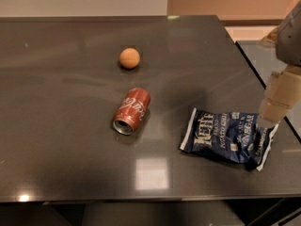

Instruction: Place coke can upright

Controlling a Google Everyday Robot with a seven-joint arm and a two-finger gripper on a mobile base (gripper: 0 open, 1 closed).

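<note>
The red coke can (131, 110) lies on its side near the middle of the dark table (56, 126), its silver open end facing the front left. The gripper (277, 98) hangs at the right edge of the view, above the right end of the chip bag and well to the right of the can. It holds nothing that I can see.
An orange ball (129, 58) sits behind the can. A dark blue chip bag (229, 138) lies to the can's right, near the table's right edge. A second surface (263, 60) stands beyond that edge.
</note>
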